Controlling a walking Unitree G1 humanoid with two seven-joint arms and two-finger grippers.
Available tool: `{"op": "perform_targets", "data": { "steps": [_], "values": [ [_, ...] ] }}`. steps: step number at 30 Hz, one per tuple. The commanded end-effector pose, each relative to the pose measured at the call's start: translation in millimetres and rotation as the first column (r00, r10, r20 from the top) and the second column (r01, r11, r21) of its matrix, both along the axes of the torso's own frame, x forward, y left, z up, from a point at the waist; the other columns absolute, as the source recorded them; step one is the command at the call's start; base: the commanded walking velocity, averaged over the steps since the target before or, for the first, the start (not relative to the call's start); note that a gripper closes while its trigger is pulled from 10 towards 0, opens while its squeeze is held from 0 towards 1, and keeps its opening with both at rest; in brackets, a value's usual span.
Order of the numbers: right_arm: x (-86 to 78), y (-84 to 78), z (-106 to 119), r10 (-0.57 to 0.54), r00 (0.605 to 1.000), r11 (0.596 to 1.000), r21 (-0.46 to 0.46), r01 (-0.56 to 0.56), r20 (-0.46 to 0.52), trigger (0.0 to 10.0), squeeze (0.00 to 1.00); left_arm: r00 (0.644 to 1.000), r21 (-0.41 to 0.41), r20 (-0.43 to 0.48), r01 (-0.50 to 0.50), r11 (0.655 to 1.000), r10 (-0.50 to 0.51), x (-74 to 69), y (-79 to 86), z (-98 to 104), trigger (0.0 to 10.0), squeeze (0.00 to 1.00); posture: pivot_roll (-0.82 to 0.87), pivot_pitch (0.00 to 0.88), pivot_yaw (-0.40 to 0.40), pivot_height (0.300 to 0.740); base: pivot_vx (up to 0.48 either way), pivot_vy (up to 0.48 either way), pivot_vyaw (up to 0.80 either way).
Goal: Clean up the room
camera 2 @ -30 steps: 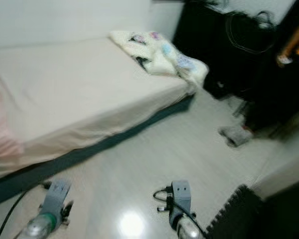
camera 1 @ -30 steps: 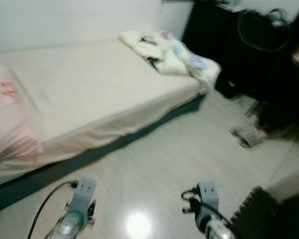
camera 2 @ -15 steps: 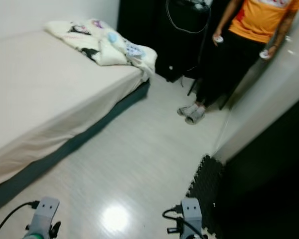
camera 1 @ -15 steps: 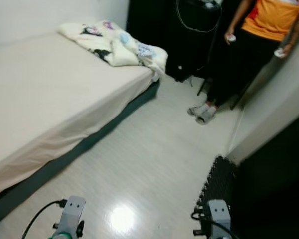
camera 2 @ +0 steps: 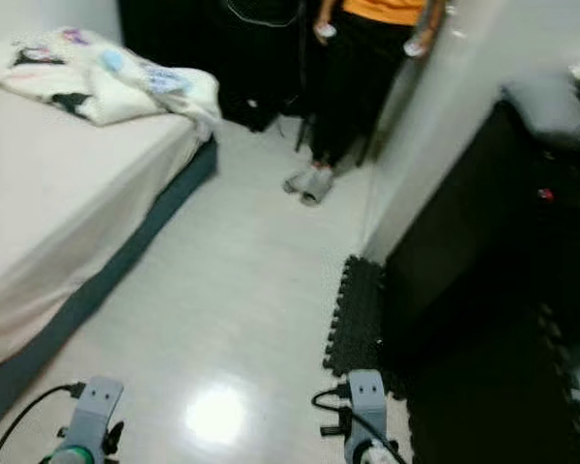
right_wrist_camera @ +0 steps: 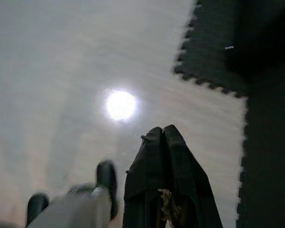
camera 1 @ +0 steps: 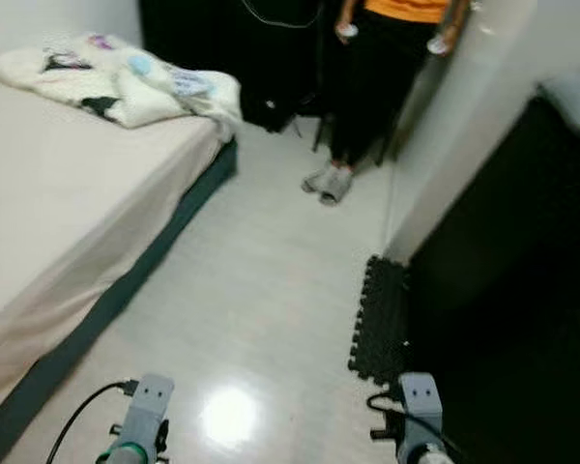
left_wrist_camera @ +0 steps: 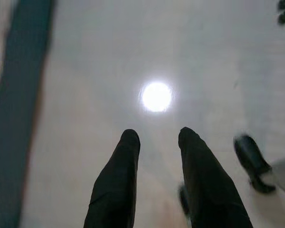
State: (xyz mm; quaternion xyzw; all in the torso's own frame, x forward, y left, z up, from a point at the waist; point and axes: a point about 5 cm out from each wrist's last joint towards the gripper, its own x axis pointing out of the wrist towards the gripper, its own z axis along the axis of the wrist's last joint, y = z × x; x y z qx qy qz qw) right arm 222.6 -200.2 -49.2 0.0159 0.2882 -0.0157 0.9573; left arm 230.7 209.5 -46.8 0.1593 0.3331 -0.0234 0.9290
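1. The bed takes up the robot's left side, its pale sheet hanging down over a dark base. Its near part lies flat and bare, so it seems to need little tidying.
2. The pale floor runs as a lane between the bed and a dark cabinet on the right. A lamp glare sits on it just ahead of the robot. No litter can be made out on it.
3. A person in an orange top and dark trousers stands at the far end of the lane, beside a white wall edge, with a small pale object in each hand. Probably they are only watching.
4. A crumpled patterned blanket lies bunched at the far corner of the bed, one end drooping over the edge. By my reading, it is the likeliest thing to tidy, and it is well away from both arms.
5. A dark foam mat with toothed edges lies flat on the floor against the cabinet's foot.
6. The left pincer hangs low over the floor, its fingers parted and holding nothing, as suits walking.
7. The right pincer hangs likewise near the mat, fingers pressed together, with nothing clearly between them.
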Motion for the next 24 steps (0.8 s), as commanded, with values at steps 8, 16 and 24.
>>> {"op": "perform_targets", "data": {
  "steps": [8, 16, 24],
  "values": [
    [-7.3, 18.7, -8, -0.078, 0.997, 0.994, 0.076, 0.080, -0.023, 10.0, 0.00, 0.999, 0.074, -0.032, 0.044, 0.996, -0.042, 1.2, 24.2, 5, 10.0, 0.00, 0.06, 0.029, 0.084, 0.701, 0.000, 0.000, -0.80],
    [-6.4, 25.6, -8, 0.007, 1.000, 0.999, 0.039, -0.006, -0.030, 10.0, 0.00, 1.000, 0.059, 0.005, 0.028, 0.998, -0.028, 7.5, 19.0, 9, 10.0, 0.00, 0.07, 0.032, 0.061, 0.701, 0.059, 0.000, -0.70],
    [-6.0, 28.8, -8, 0.045, 0.999, 0.999, 0.023, -0.044, -0.023, 10.0, 0.00, 0.999, 0.051, 0.002, 0.049, 0.997, -0.049, 5.3, 12.8, 6, 10.0, 0.00, 0.07, 0.034, 0.050, 0.701, 0.469, 0.000, 0.00]
  ]
}}
